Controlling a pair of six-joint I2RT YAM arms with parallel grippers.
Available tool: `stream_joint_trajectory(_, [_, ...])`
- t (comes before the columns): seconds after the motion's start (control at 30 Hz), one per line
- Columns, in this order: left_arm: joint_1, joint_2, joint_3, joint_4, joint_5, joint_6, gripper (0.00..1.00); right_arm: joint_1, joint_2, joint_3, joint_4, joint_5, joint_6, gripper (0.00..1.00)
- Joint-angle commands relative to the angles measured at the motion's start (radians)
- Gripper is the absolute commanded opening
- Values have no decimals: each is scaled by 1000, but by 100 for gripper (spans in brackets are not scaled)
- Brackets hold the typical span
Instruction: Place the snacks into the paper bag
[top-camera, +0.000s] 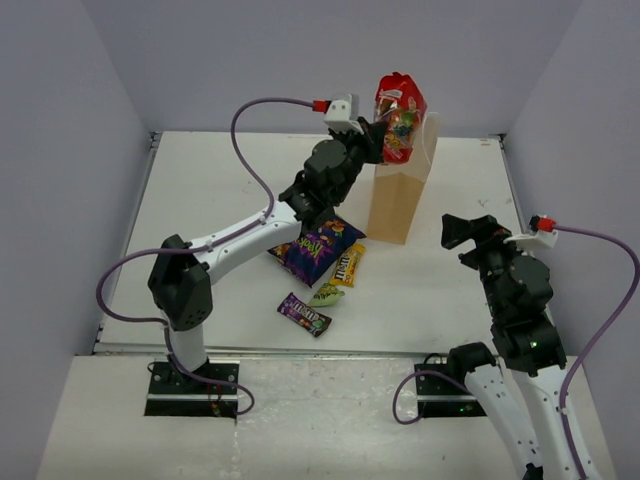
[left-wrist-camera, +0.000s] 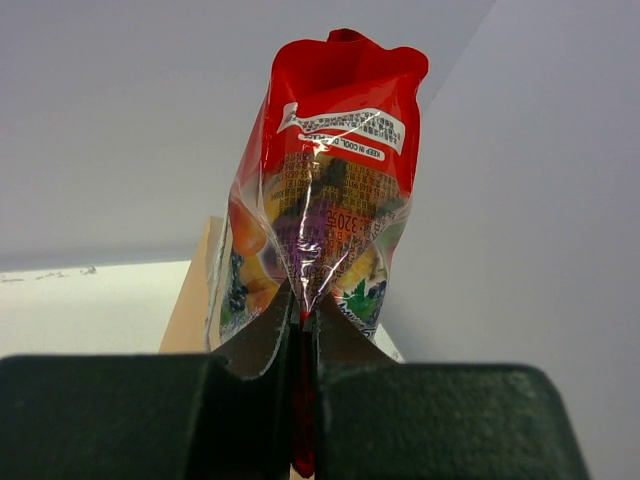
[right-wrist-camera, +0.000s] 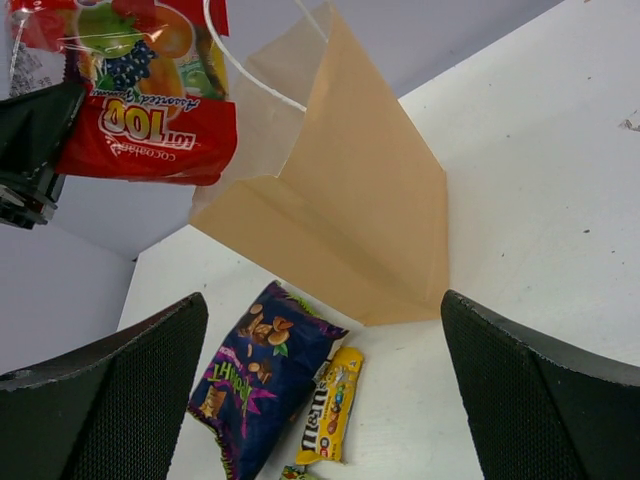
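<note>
My left gripper is shut on the side of the red crinkly bag and holds it in the air just above the open mouth of the paper bag. The tan bag stands upright on the table. On the table to its front left lie the large purple chip bag, the yellow M&M's pack, the small green packet and the dark purple candy bar. My right gripper hovers open and empty to the right of the paper bag.
The white table is boxed in by grey walls at the back and on both sides. A metal rail runs along its near edge. A thin white cord handle curves up from the paper bag's mouth.
</note>
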Motion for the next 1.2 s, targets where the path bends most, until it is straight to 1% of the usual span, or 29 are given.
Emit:
stream_joint_trajectory(0.0, [-6, -24, 87, 152, -16, -37, 0, 2, -2, -1, 15, 16, 0, 99])
stream_joint_trajectory(0.07, [-6, -21, 82, 152, -18, -37, 0, 0, -2, -1, 17, 14, -1, 99])
stream_joint_trajectory(0.1, [-6, -21, 79, 157, -16, -37, 11, 2, -1, -1, 17, 14, -1, 99])
stream_joint_trajectory(0.13, [-6, -23, 78, 160, -16, -37, 17, 2, -1, -1, 17, 13, -1, 99])
stream_joint_trajectory(0.17, [-7, -24, 72, 163, -15, -35, 28, 2, -1, -3, 15, 11, 0, 99])
stream_joint_trajectory(0.23, [-7, -26, 67, 169, -16, -32, 36, 2, 2, -1, 15, 10, -1, 99])
stream_joint_trajectory(0.27, [-7, -26, 66, 169, -16, -31, 43, 2, 2, -1, 17, 8, -1, 99])
stream_joint_trajectory(0.37, [-7, -32, 64, 172, -11, -26, 50, 2, 7, -3, 18, 5, -3, 99])
stream_joint_trajectory(0.53, [-7, -75, 35, 206, 62, -26, 56, 0, 24, 0, 27, -13, -18, 99])
stream_joint_trajectory(0.63, [-7, -154, 7, 186, 107, -3, 62, 2, 47, 14, 33, -44, -52, 99])
stream_joint_trajectory(0.67, [-7, -177, -19, 153, 110, 18, 67, 2, 74, 32, 30, -68, -61, 99])
stream_joint_trajectory(0.73, [-4, -226, -58, 114, 96, 52, 71, 2, 108, 57, 8, -102, -86, 99])
stream_joint_trajectory(0.77, [0, -286, -86, 76, 96, 78, 77, 2, 123, 83, -5, -122, -89, 99])
stream_joint_trajectory(0.8, [8, -318, -152, 59, 100, 83, 79, 2, 156, 94, -14, -131, -89, 99])
stream_joint_trajectory(0.83, [35, -355, -186, 39, 134, 83, 80, 2, 169, 105, -25, -145, -90, 99])
stream_joint_trajectory(0.87, [57, -424, -218, -10, 156, 63, 82, 3, 179, 117, -31, -156, -93, 99])
stream_joint_trajectory(0.9, [78, -455, -279, -41, 206, 45, 83, 2, 191, 120, -28, -173, -95, 99])
stream_joint_trajectory(0.93, [141, -516, -313, -70, 243, 22, 84, 2, 193, 123, -19, -179, -105, 99])
stream_joint_trajectory(0.97, [178, -544, -347, -119, 284, -33, 85, 2, 194, 126, -10, -186, -112, 99])
stream_joint_trajectory(1.0, [213, -569, -380, -142, 374, -61, 87, 2, 196, 129, -5, -200, -122, 99])
stream_joint_trajectory(1.03, [283, -610, -457, -156, 428, -85, 88, 2, 205, 135, -3, -203, -141, 99])
stream_joint_trajectory(1.1, [337, -644, -537, -167, 551, -135, 94, 2, 234, 190, -31, -205, -158, 99])
stream_joint_trajectory(1.13, [368, -671, -610, -171, 567, -142, 99, 2, 275, 242, -67, -200, -170, 99])
stream_joint_trajectory(1.17, [374, -684, -641, -200, 568, -144, 100, 2, 298, 265, -86, -196, -176, 99])
